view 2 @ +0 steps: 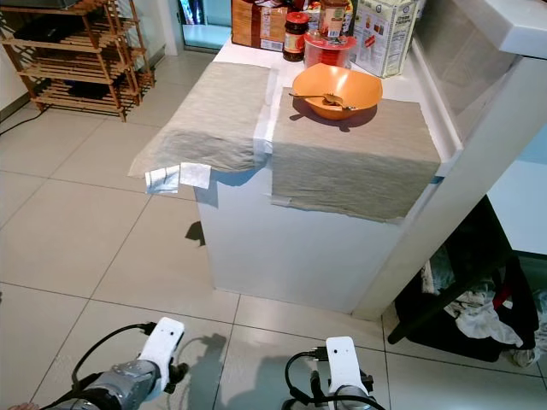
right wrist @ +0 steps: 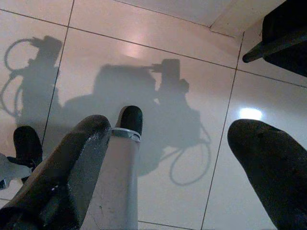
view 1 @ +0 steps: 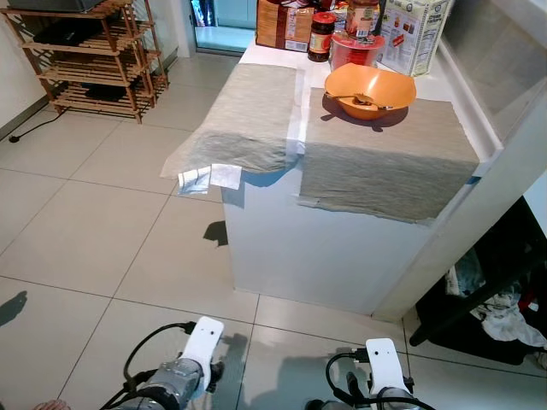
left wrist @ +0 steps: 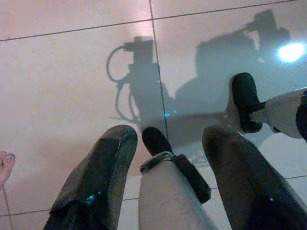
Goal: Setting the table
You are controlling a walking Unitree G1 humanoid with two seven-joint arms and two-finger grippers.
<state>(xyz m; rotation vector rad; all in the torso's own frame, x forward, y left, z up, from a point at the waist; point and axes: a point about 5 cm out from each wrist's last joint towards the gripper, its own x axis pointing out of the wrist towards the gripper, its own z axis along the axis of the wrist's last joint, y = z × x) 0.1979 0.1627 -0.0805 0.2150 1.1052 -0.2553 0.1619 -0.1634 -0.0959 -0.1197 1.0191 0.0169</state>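
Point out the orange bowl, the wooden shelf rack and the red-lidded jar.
orange bowl [view 1: 363, 84], left eye view, inner wall.
wooden shelf rack [view 1: 90, 73], left eye view, middle shelf.
red-lidded jar [view 1: 321, 38], left eye view, dark body.

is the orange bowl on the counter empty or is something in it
Not empty: the orange bowl sits upright on the right grey placemat with a spoon lying inside it. No food is visible in it.

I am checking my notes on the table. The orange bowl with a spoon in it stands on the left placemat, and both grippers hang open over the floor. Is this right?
Not quite. The left eye view shows the orange bowl, spoon inside, on the right placemat; the left placemat is bare. The rest holds: the left gripper and right gripper hang open over the floor.
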